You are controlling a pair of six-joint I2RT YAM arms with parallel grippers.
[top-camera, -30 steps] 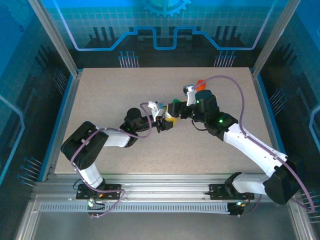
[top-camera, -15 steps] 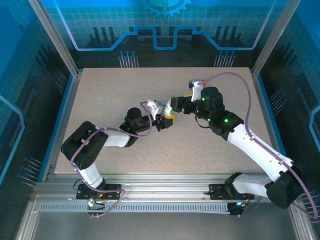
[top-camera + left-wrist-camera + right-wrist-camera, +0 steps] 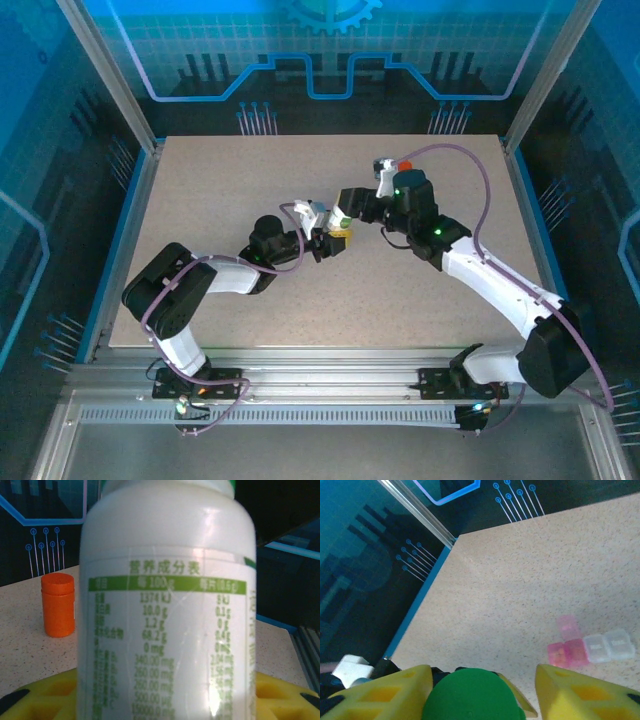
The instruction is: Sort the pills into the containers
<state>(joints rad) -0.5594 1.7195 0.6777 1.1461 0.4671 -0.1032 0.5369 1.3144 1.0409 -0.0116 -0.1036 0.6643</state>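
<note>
Two claws work on one item at mid-bench: a white plastic bottle (image 3: 167,620) with a green-printed label and a round green screw cap (image 3: 470,697). The left claw (image 3: 330,240) is clamped on the bottle body and holds it upright, with its yellow fingers showing at either side in the left wrist view. Whether the base rests on the speckled beige bench (image 3: 530,580) cannot be told. The right claw (image 3: 350,207) sits over the cap with its jaws apart. One yellow finger (image 3: 385,695) appears close against the cap; the other stands clear of it.

Hazards, as judged:
- Off-centre closure. The uneven gap may push the cap sideways and tilt the bottle in the left grip.
- Slip. The smooth body may rotate in the left claw under a twist, leaving the cap on.
- Spill. A tilted, opened bottle may scatter its contents.

A small orange cylindrical bottle (image 3: 57,605) stands capped, well apart. A strip of pink and clear pill compartments (image 3: 590,647) lies on the bench beyond.
</note>
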